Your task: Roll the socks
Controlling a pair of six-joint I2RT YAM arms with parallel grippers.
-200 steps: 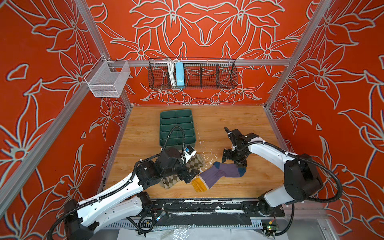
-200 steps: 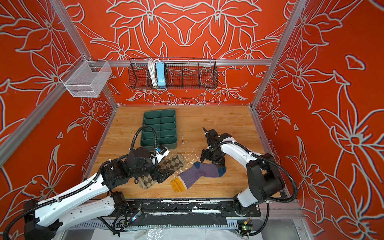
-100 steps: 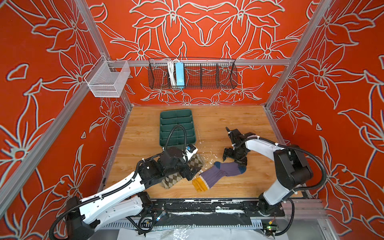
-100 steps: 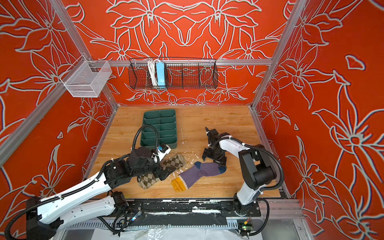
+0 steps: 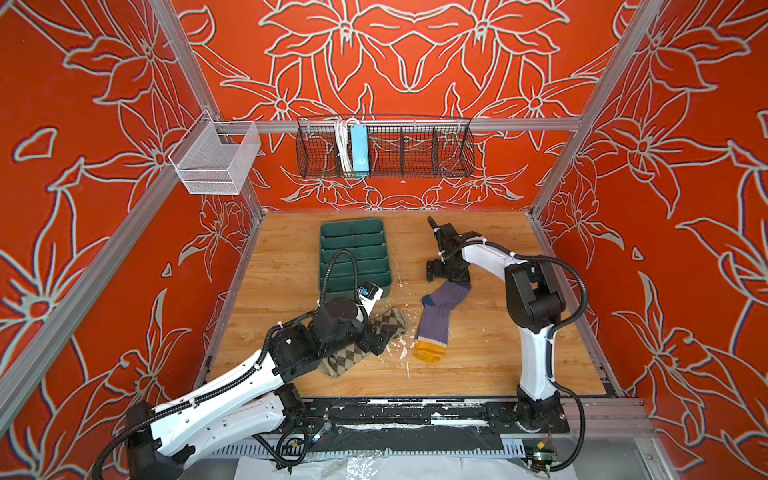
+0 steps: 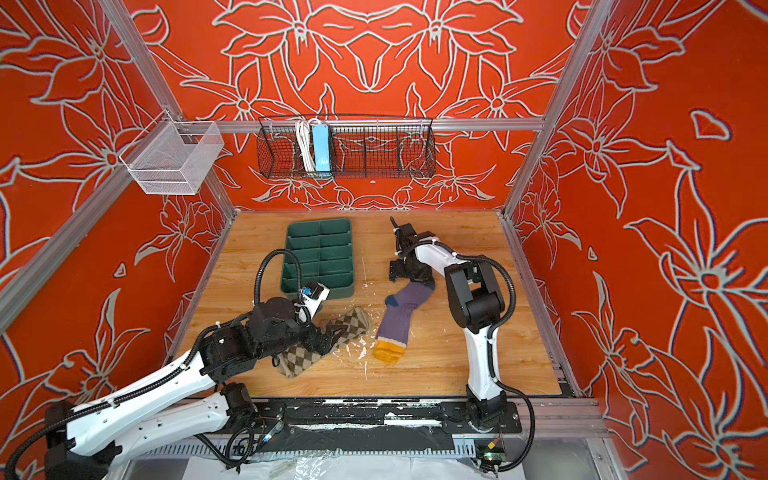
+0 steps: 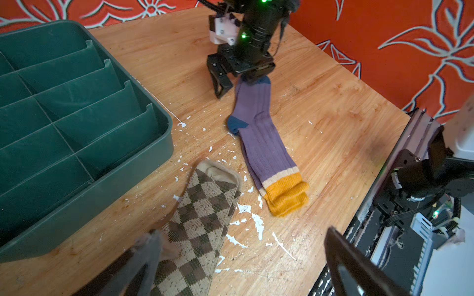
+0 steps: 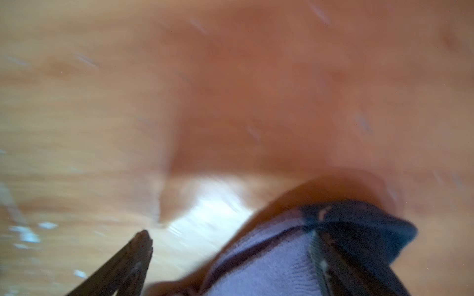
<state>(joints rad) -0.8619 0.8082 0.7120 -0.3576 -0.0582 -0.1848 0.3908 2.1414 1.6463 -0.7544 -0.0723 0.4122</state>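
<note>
Two sets of jaws stand spread wide, and neither has hold of anything. My left gripper (image 7: pixel 242 232) straddles the argyle sock (image 7: pixel 205 217), one finger over the knit, the other above bare table (image 7: pixel 333 115). My right gripper (image 7: pixel 237 83) sits at the teal toe (image 7: pixel 264 80) of the purple sock (image 7: pixel 261 138), one finger over the toe, the other on the wood beside it. Both socks lie flat and unrolled, just beside each other, near the tray (image 7: pixel 164 143). The cuff (image 7: pixel 287 194) is bunched. I judge that rolling has not begun. To do it well, I would pinch the toe edge cleanly, fold it over tight, and keep the sock straight so the roll does not skew.
</note>
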